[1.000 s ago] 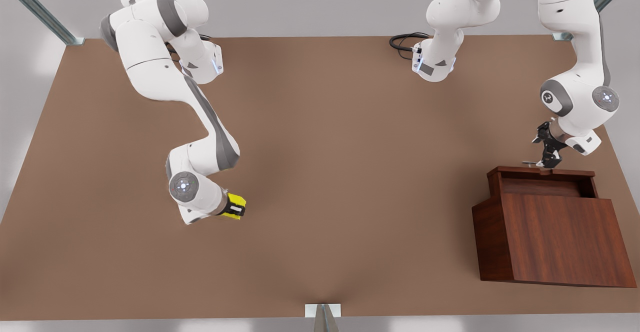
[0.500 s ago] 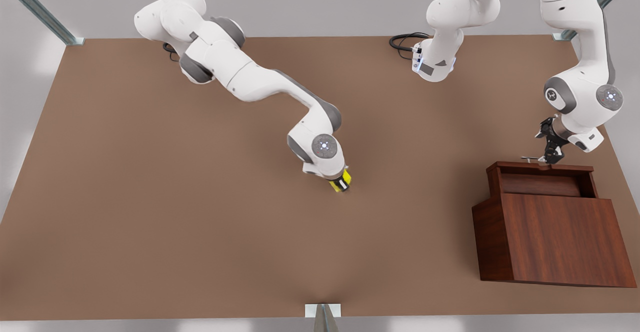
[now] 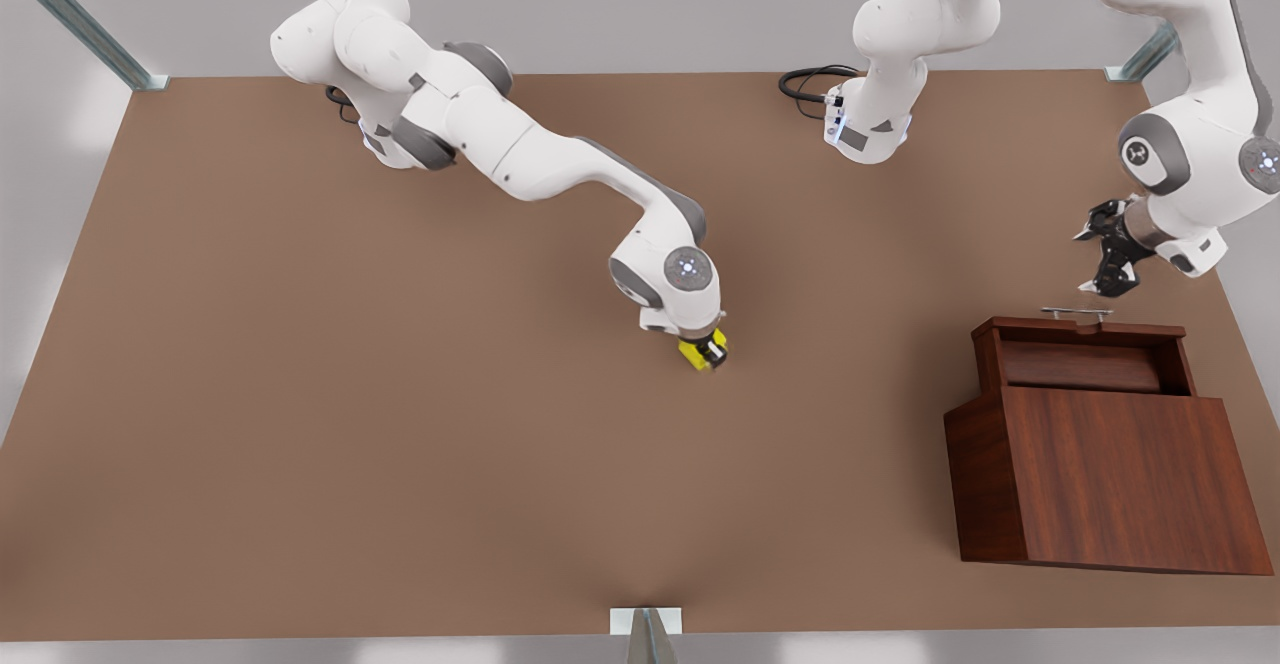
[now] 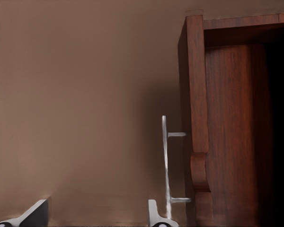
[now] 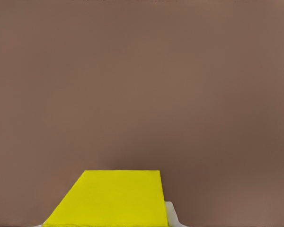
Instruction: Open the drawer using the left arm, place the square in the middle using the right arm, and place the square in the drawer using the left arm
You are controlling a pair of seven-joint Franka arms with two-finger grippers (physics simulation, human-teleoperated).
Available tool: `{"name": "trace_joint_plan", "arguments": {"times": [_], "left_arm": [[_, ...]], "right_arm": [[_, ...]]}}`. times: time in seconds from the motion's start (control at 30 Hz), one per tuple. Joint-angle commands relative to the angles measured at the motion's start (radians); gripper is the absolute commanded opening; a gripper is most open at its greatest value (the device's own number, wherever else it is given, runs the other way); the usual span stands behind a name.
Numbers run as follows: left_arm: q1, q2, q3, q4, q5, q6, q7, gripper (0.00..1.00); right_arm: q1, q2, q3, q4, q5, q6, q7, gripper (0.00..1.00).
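Two white arms (image 3: 560, 169) with grey joint panels, glowing blue-white joint lights, black jaws and a black base cable (image 3: 805, 84).

The plain matte brown table (image 3: 300, 394) carries a dark reddish-brown wood-grain cabinet (image 3: 1110, 474) near its edge at the front view's right.

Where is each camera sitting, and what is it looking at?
Front view: high off the arms, looking down on the table; both arms, the left pincer and right pincer show.
Left wrist view: on the left arm, facing the drawer and handle; its fingertips show.
Right wrist view: on the right arm, facing the square.
Shared: front and right wrist views both show the square.
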Motion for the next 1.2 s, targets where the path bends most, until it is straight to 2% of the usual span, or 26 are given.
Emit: {"name": "trace_joint_plan", "arguments": {"times": [0.0, 0.07, 0.1, 0.13, 0.2, 0.27, 0.33, 0.37, 0.4, 0.43, 0.47, 0.5, 0.57, 0.63, 0.7, 0.8, 1.1, 1.17], "left_arm": [[-0.039, -0.005, -0.017, 0.019, -0.011, -0.033, -0.034, 1.00], [-0.041, 0.027, -0.149, 0.199, -0.064, -0.175, -0.130, 1.00], [-0.042, 0.108, -0.244, 0.364, -0.052, -0.272, -0.101, 1.00], [-0.046, 0.169, -0.335, 0.502, -0.035, -0.346, 0.020, 1.00], [-0.047, 0.245, -0.412, 0.674, -0.015, -0.450, 0.451, 1.00], [-0.046, 0.265, -0.427, 0.710, -0.009, -0.510, 1.043, 1.00], [-0.078, 0.380, -0.491, 0.795, -0.012, -0.511, 1.179, 1.00], [-0.079, 0.397, -0.510, 0.799, -0.017, -0.502, 1.186, 1.00], [-0.092, 0.476, -0.608, 0.845, -0.014, -0.495, 1.177, 1.00], [-0.147, 0.519, -0.637, 0.868, -0.015, -0.450, 1.185, 1.00], [-0.252, 0.562, -0.636, 0.868, -0.014, -0.349, 1.179, 1.00], [-0.345, 0.594, -0.636, 0.865, -0.015, -0.246, 1.173, 1.00], [-0.457, 0.633, -0.639, 0.846, -0.021, -0.174, 1.145, 1.00], [-0.507, 0.639, -0.637, 0.788, -0.011, -0.056, 1.200, 1.00], [-0.510, 0.640, -0.636, 0.733, -0.021, -0.022, 1.438, 1.00], [-0.524, 0.648, -0.619, 0.613, -0.015, 0.130, 1.433, 1.00], [-0.526, 0.680, -0.583, 0.519, -0.014, 0.245, 1.315, 1.00], [-0.530, 0.682, -0.583, 0.518, -0.012, 0.245, 1.315, 1.00]], "right_arm": [[-0.001, -0.001, 0.001, 0.000, 0.000, 0.000, -0.005, 0.99], [0.000, -0.003, 0.004, 0.000, 0.000, 0.007, -0.028, 1.00], [0.000, -0.004, 0.010, 0.003, 0.001, 0.003, -0.033, 1.00], [0.000, -0.026, 0.011, 0.003, 0.003, -0.002, -0.031, 1.00], [-0.007, -0.119, 0.001, 0.002, -0.002, -0.138, -0.103, 1.00], [-0.108, -0.256, 0.001, 0.002, 0.003, -0.321, -0.336, 1.00], [-0.312, -0.409, 0.017, 0.000, 0.041, -0.398, -0.633, 1.00], [-0.437, -0.451, 0.018, -0.002, 0.138, -0.497, -0.865, 1.00], [-0.520, -0.503, 0.013, -0.002, 0.170, -0.579, -0.987, 1.00], [-0.546, -0.587, 0.005, -0.044, 0.135, -0.687, -1.129, 1.00], [-0.618, -0.691, 0.007, -0.173, 0.123, -0.701, -1.237, 1.00], [-0.716, -0.799, 0.010, -0.354, 0.130, -0.628, -1.350, 1.00], [-0.814, -0.859, 0.008, -0.457, 0.133, -0.599, -1.534, 1.00], [-0.892, -0.859, 0.008, -0.483, 0.152, -0.580, -1.666, 1.00], [-0.899, -0.859, 0.008, -0.483, 0.152, -0.583, -1.671, 1.00], [-0.899, -0.857, 0.008, -0.483, 0.155, -0.589, -1.668, 1.00], [-0.885, -0.905, 0.016, -0.472, 0.143, -0.606, -1.671, 1.00], [-0.889, -0.942, 0.013, -0.534, 0.146, -0.574, -1.671, 1.00]]}}
